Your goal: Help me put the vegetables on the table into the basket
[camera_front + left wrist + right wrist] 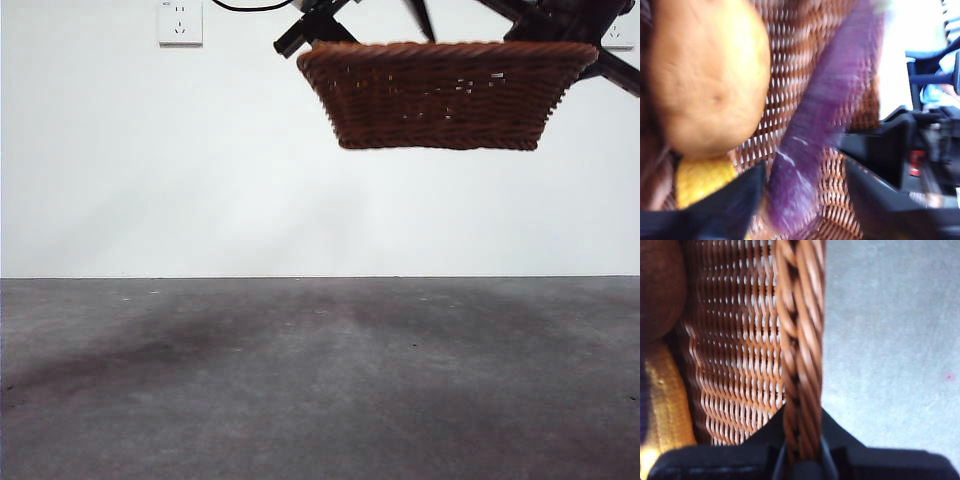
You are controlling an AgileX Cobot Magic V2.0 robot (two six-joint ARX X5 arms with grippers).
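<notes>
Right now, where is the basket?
The basket hangs lifted clear of the table, at the upper right of the front view. The right gripper clamps its braided rim, and the potato, eggplant and corn lie inside.

A plain white painted wall (150, 160) fills the upper part of the front view, evenly lit and without marks. High on it, toward the left, sits a white square plastic wall socket (180, 22), and the edge of a second white socket plate (620, 38) shows at the far right. A thin black cable (245, 7) curves along the top edge. Below, the flat dark grey matte table surface (300, 390) stretches across the whole width, mottled with faint darker patches and soft broad shadows, meeting the wall in a straight level line.
</notes>
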